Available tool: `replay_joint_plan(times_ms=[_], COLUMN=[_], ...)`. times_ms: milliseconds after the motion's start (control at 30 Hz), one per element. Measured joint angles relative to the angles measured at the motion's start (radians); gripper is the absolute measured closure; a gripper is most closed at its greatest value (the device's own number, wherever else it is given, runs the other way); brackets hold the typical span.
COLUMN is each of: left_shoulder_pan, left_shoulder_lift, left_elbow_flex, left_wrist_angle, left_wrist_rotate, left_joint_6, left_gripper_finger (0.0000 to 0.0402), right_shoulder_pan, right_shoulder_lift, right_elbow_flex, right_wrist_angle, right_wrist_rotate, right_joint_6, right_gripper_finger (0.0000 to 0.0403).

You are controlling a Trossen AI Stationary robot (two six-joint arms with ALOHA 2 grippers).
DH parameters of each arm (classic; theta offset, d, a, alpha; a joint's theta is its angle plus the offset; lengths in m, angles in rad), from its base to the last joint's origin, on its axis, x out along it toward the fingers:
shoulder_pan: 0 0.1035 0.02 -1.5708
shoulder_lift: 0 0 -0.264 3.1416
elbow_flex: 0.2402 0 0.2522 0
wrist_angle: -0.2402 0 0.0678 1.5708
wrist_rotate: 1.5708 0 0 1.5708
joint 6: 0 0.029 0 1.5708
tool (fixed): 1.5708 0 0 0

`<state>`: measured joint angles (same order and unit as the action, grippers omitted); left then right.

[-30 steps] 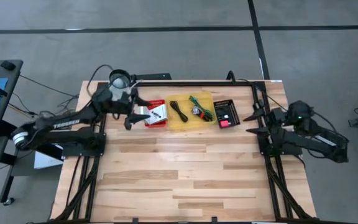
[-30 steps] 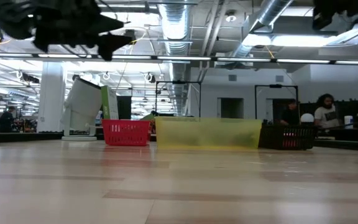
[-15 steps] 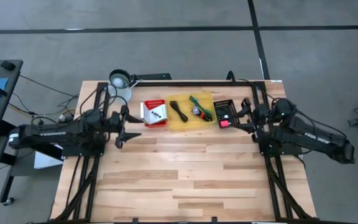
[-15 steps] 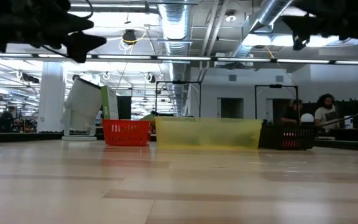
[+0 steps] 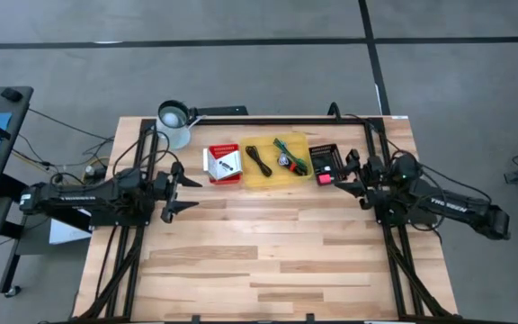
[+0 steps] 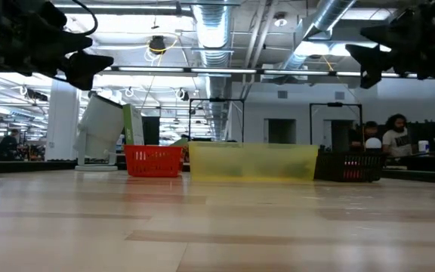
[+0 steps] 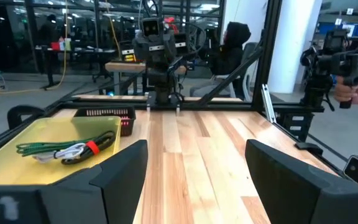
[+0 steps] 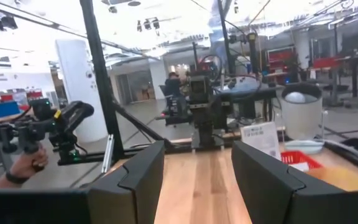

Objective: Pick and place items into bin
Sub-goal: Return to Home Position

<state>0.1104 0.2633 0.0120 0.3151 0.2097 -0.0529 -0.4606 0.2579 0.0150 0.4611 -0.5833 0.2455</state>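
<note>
No word or number is coming through clearly enough to read. In the high view, white lettering is running along the left arm (image 5: 72, 192) and the right arm (image 5: 445, 205), but it is showing too small to make out. The white packet (image 5: 226, 163) lying in the red basket (image 5: 226, 180) is carrying dark print that is likewise too fine to read.

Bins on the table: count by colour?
Red slatted plastic basket: 1
Translucent yellow plastic bin: 1
Black slatted plastic basket: 1
Total: 3
</note>
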Motion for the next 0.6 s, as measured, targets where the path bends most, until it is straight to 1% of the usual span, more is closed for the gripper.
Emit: replay_joint_plan(times_ms=[100,233,300,333,467,600], left_shoulder_pan=[0.0,0.0,0.0,0.0,0.0,0.0], left_shoulder_lift=[-0.024,-0.039,-0.043,-0.043,-0.043,-0.043], left_elbow_flex=[0.0,0.0,0.0,0.0,-0.001,-0.001], left_wrist_angle=[-0.021,-0.03,-0.04,-0.043,-0.052,-0.053], left_wrist_rotate=[-0.004,-0.006,-0.007,-0.007,-0.007,-0.014], left_joint_6=[0.004,0.006,0.005,0.005,-0.004,-0.005], left_gripper_finger=[0.014,0.014,0.014,0.014,0.014,0.014], right_shoulder_pan=[0.0,-0.003,-0.01,-0.013,-0.01,0.019], right_shoulder_lift=[-0.023,-0.06,-0.092,-0.111,-0.181,-0.233], right_elbow_flex=[-0.005,-0.005,-0.005,-0.005,-0.005,-0.005], right_wrist_angle=[-0.055,-0.093,-0.125,-0.148,-0.281,-0.413], right_wrist_rotate=[-0.01,-0.074,-0.072,-0.045,0.129,0.27], right_joint_6=[0.0,-0.014,-0.014,-0.015,-0.035,-0.036], right_gripper_finger=[0.0221,0.0221,0.0221,0.0221,0.0221,0.0221])
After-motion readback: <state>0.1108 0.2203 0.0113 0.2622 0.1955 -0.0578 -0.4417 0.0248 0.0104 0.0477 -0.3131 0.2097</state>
